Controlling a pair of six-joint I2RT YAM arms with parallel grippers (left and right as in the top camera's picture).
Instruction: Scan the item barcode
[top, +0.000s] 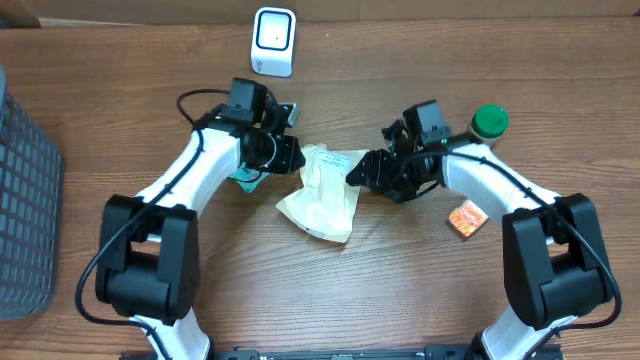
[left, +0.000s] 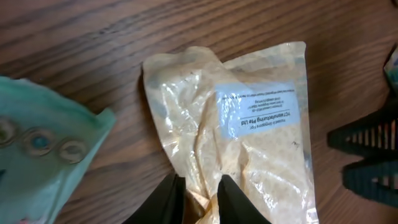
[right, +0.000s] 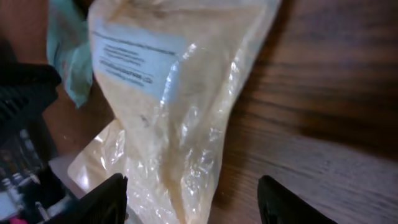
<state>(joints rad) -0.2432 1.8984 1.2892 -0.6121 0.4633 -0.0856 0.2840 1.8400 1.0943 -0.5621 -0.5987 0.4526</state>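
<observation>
Pouch (top: 322, 195) of pale yellow grains is lying flat on the wooden table (top: 400, 290), mid-table, between the two arms. Its printed label (left: 258, 109) is facing up; most of the text is too small to read.

The left gripper (left: 200, 199) is sitting at the pouch's far-left edge. Its fingers (left: 166, 200) are showing only a narrow gap, with pouch film between them. Can't tell if it is actually pinching.

The right gripper (right: 196, 202) is sitting at the pouch's right end with its fingers (right: 112, 199) spread wide. They are straddling the end of the pouch without clamping it, and bare wood is showing beside the right-hand finger.

A white scanner (top: 273, 41) is standing at the far edge, well apart from the pouch. A teal packet (top: 244, 181) is lying just left of the pouch, partly under the left arm.

A green-capped bottle (top: 489, 122) is standing far right. An orange packet (top: 467, 218) is lying near the right arm. A grey basket (top: 25, 200) is sitting at the left edge.
</observation>
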